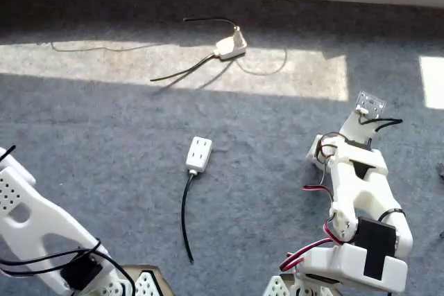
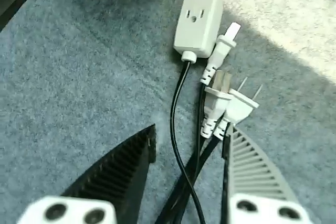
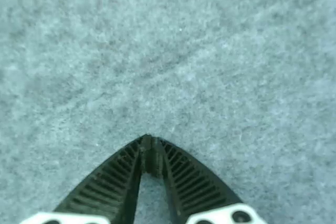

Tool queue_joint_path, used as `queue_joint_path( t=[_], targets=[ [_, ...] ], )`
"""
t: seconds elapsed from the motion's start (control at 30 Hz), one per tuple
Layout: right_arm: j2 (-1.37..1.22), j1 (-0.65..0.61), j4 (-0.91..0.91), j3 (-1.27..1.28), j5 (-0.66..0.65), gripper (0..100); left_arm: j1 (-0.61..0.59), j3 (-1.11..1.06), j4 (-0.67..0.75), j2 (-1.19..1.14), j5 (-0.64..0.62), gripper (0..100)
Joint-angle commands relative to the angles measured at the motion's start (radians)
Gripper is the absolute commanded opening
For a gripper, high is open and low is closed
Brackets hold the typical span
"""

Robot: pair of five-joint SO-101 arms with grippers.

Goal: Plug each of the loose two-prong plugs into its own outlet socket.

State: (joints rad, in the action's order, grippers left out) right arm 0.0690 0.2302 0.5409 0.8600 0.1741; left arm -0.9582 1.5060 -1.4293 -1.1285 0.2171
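- The right gripper hung over bare grey carpet, jaws pressed together on nothing.
- The left gripper stood with jaws spread wide either side of a bundle of black cords, gripping none of them.
- Just past its tips, three loose two-prong plugs lay flat on the carpet, bunched close together. None was seated in a socket, but the job looked already begun, with another plug standing in the far white block and these three left to insert.
- Each plug's long axis ran roughly in line with its cord. The prongs aimed away from the gripper, toward the sunlit patch.
- Just beside the farthest plug lay a white outlet block, socket face up. Its long axis continued the line of its own cord, which trailed back toward the gripper.
- In the high view, a multi-socket block lay between the two arms, lengthwise away from them, its black lead running back.
- Well beyond it, a far white block sat among thin cables in the sun.
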Motion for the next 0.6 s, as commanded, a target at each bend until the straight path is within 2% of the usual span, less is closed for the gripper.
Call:
queue_joint_path(
  t=[0.0,0.13,0.57],
  targets=[
    [0.002,0.001,-0.021,-0.027,-0.002,0.6,-0.035,0.045,0.048,-0.041,0.026,21],
    [0.002,0.001,-0.021,-0.027,-0.002,0.6,-0.036,0.047,0.046,-0.099,0.094,21],
    [0.002,0.001,-0.021,-0.027,-0.002,0.6,-0.025,0.048,0.048,-0.208,0.094,21]
  ],
)
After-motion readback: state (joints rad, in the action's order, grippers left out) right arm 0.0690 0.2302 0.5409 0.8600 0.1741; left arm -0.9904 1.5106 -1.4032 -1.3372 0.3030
